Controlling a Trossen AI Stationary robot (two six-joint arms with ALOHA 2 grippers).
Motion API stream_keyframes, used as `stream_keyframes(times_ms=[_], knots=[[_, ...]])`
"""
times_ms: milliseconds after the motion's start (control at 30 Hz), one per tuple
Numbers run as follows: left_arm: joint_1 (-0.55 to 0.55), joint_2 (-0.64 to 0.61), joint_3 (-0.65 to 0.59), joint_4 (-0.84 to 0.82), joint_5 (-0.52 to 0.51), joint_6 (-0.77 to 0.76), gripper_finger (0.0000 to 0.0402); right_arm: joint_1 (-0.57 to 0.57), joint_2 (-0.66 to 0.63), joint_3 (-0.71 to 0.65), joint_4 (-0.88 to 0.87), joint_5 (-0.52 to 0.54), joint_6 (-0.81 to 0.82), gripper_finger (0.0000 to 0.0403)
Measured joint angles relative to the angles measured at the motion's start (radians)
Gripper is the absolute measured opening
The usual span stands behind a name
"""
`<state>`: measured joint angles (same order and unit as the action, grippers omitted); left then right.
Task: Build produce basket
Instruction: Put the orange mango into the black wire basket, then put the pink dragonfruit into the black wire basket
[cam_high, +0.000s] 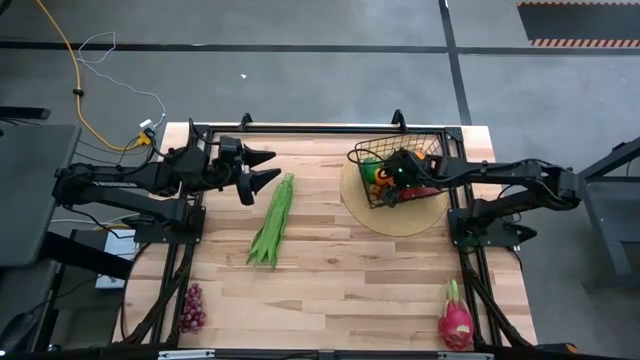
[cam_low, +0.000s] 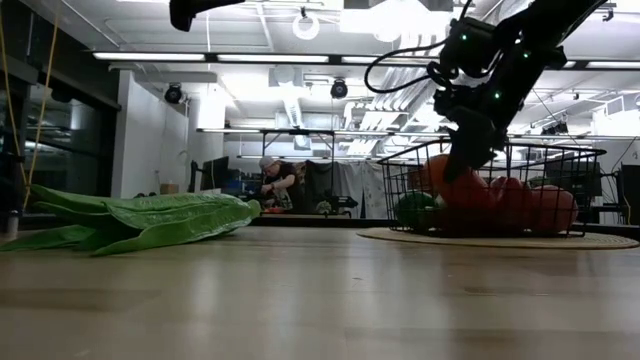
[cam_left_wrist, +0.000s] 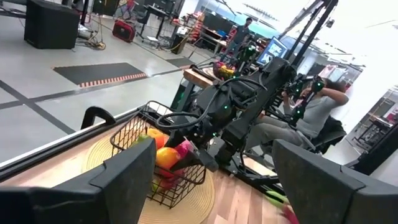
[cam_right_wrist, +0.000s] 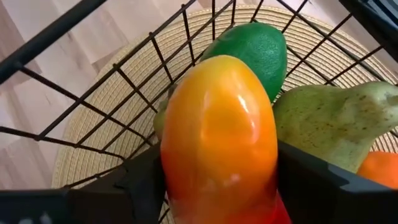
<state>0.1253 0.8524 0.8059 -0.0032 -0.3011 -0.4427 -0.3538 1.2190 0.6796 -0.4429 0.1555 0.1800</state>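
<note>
The black wire basket (cam_high: 412, 141) stands on a round tan mat (cam_high: 396, 218) at the far right. It holds a smooth green fruit (cam_right_wrist: 254, 45), a pear (cam_right_wrist: 339, 118) and other produce. My right gripper (cam_right_wrist: 217, 183) reaches down into it, opening around an orange-and-red fruit (cam_right_wrist: 217, 124). My left gripper (cam_high: 268, 168) hangs open and level over the far left, beside the far end of the ear of corn in its green husk (cam_high: 273, 222), which lies flat on the table. My right gripper has the orange-and-red fruit between its two fingers (cam_right_wrist: 144, 180), one on each of its sides (cam_right_wrist: 171, 168). The fingers slant down from the table's right into the basket. The fruit sits inside the wire walls, next to the pear; whether it rests on the produce below is hidden.
Purple grapes (cam_high: 191, 308) lie at the near left corner and a pink dragon fruit (cam_high: 456, 318) at the near right. Bare wood lies between them. A person sits in the room behind the table (cam_low: 272, 178).
</note>
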Motion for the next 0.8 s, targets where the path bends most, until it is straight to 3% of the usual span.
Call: stream_keyframes(times_ms=[233,367,567,667,800], knots=[[-0.001,0.000,0.000,0.000,0.036,0.000,0.0310,0.000,0.001,0.016,-0.015,0.001,-0.005,0.0333],[-0.001,0.000,0.000,0.000,0.036,0.010,0.0310,0.000,-0.006,0.100,-0.124,-0.009,-0.030,0.0380],[-0.001,-0.024,0.000,-0.028,0.044,0.108,0.0310,0.001,-0.089,0.243,-0.255,-0.043,-0.043,0.0397],[-0.003,-0.054,0.000,-0.058,0.069,0.154,0.0310,0.014,-0.174,0.237,-0.153,-0.117,0.013,0.0395],[-0.009,-0.087,0.000,-0.091,0.092,0.158,0.0310,0.082,-0.282,0.117,0.216,-0.174,0.186,0.0395]])
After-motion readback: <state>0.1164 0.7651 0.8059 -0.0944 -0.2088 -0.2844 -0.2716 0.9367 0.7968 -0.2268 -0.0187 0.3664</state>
